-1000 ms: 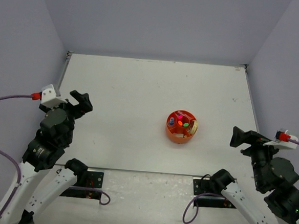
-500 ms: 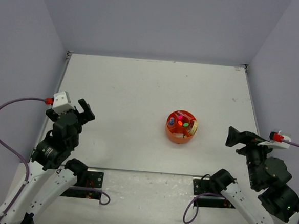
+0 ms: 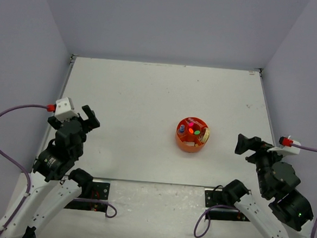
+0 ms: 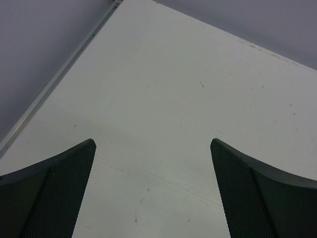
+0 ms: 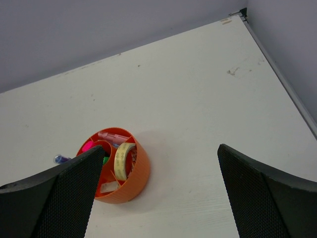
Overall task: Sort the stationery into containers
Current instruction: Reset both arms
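Observation:
The round orange organiser [image 3: 190,143] stands right of the table's middle and holds the stationery. In the right wrist view the organiser [image 5: 137,174] shows a cream tape roll [image 5: 123,159] upright in an outer compartment, a pale pink marker [image 5: 113,137] at the back, a pink cap [image 5: 88,147] and a blue marker tip [image 5: 61,159] at its left. My right gripper [image 3: 240,144] hangs open to the organiser's right, apart from it, its jaws [image 5: 161,147] with nothing between them. My left gripper [image 3: 89,116] is open far to the left over bare table [image 4: 152,144].
White table [image 3: 149,96] bounded by grey walls on three sides, with a metal rail along the left edge [image 4: 59,74]. Both arm bases sit at the near edge. Small dirt marks lie near the far right corner [image 5: 233,72].
The left arm has drawn back toward its base and lowered slightly. The right gripper has shifted a little left toward the organiser. Both stay open; the organiser has not moved.

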